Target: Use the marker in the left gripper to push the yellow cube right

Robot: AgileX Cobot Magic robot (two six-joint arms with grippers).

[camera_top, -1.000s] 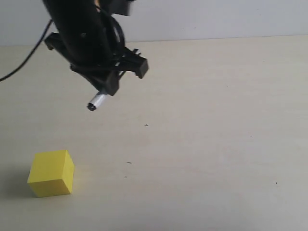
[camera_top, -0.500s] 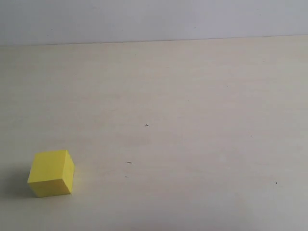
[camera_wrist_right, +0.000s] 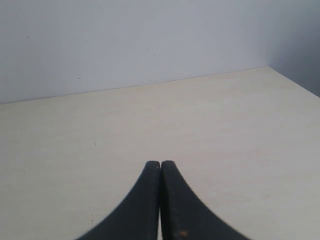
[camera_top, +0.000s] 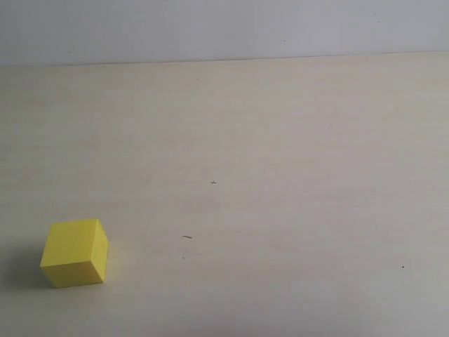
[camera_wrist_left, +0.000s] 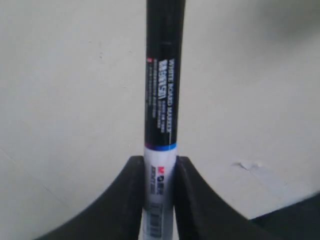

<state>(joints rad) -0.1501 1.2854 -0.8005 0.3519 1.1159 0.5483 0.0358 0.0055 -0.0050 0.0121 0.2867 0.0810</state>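
Note:
The yellow cube [camera_top: 74,253] rests on the pale table [camera_top: 280,175] near the front left corner of the exterior view. Neither arm shows in that view. In the left wrist view my left gripper [camera_wrist_left: 160,162] is shut on the marker [camera_wrist_left: 162,100], whose white labelled part is clamped between the black fingers [camera_wrist_left: 132,195] while the black barrel sticks out beyond them. The cube does not show in either wrist view. My right gripper [camera_wrist_right: 160,165] is shut with nothing between its fingers, over bare table.
A pale wall [camera_top: 224,28] runs along the table's far edge. A dark patch [camera_wrist_left: 295,220] lies at one corner of the left wrist view, beyond the table's edge. Small dark specks [camera_top: 186,236] mark the tabletop.
Two seconds ago the left arm with the marker hung over the table's upper left in the exterior view; it has since gone out of that view. The cube has not moved.

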